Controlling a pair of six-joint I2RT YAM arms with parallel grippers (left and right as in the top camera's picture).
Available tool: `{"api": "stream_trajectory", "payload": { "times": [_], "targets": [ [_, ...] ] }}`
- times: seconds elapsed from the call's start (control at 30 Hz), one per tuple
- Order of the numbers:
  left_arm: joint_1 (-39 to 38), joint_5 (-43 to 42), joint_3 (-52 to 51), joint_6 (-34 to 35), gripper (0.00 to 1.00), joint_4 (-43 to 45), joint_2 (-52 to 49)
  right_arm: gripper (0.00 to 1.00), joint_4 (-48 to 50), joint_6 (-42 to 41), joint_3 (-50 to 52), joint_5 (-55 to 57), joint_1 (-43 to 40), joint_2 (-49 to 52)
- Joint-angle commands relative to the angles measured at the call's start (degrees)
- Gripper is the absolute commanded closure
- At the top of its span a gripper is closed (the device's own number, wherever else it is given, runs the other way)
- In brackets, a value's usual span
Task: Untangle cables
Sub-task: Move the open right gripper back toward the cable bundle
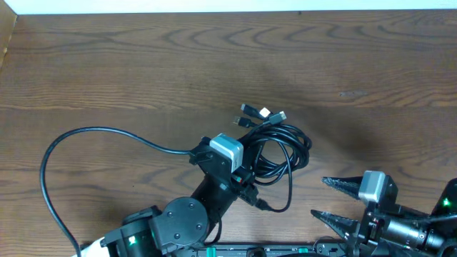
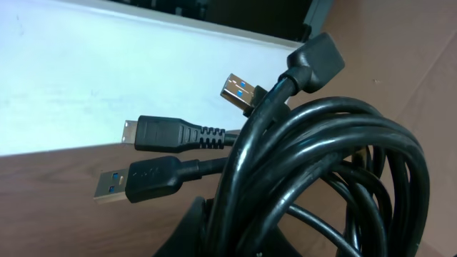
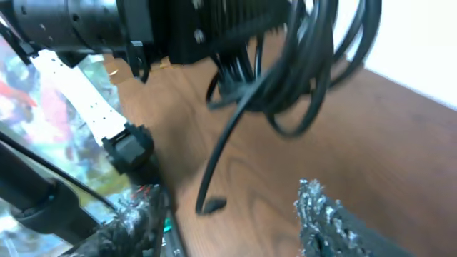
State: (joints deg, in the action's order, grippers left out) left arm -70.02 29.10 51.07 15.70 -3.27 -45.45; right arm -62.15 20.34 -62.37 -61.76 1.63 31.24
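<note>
The cables (image 1: 280,148) are a coil of thin black cords at mid-table, with four plug ends (image 1: 261,114) fanned out at its far side. My left gripper (image 1: 245,177) is shut on the near-left side of the coil. In the left wrist view the bundle (image 2: 335,164) rises from the jaws and three USB plugs (image 2: 153,132) point left. One loose cord end (image 1: 264,207) trails toward the front edge. My right gripper (image 1: 320,196) stands open to its right. In the right wrist view that cord end (image 3: 212,207) lies between the spread fingers (image 3: 321,214), untouched.
The thick black arm cable (image 1: 50,153) loops wide over the left part of the wooden table (image 1: 143,64). The left arm's base (image 1: 178,225) sits at the front edge. A white wall borders the table's far edge (image 1: 228,6).
</note>
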Motion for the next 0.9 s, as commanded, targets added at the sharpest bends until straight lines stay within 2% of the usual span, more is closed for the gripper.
{"api": "stream_trajectory", "payload": {
  "times": [0.0, 0.13, 0.47, 0.53, 0.6, 0.7, 0.87],
  "targets": [
    [-0.11, 1.36, 1.81, 3.65, 0.93, 0.52, 0.22, 0.46, 2.73, -2.71, 0.24, 1.36, -0.04, 0.26],
    [-0.11, 1.36, 1.81, 5.95, 0.93, 0.52, 0.22, 0.44, 7.58, -9.4, 0.24, 5.01, -0.04, 0.26],
    [-1.73, 0.92, 1.81, 7.56, 0.93, 1.86, -0.94, 0.3, 13.81, -9.03, 0.24, -4.85, -0.02, 0.26],
    [-2.54, 0.92, 1.81, 7.56, 0.93, 2.49, -1.25, 0.31, 13.79, -8.48, 0.24, -4.52, -0.04, 0.26],
    [-3.65, 0.92, 1.81, 7.54, 0.93, 2.82, -1.29, 0.36, 13.75, -8.57, 0.24, -2.21, -0.04, 0.26],
    [-5.38, 0.92, 1.81, 7.54, 0.93, 3.19, -1.27, 0.4, 13.75, -11.72, 0.24, 4.59, -0.04, 0.26],
    [-7.65, 0.92, 1.84, 7.54, 0.93, 3.58, -1.62, 0.42, 15.06, -13.92, 0.24, 6.78, -0.04, 0.26]
  ]
}}
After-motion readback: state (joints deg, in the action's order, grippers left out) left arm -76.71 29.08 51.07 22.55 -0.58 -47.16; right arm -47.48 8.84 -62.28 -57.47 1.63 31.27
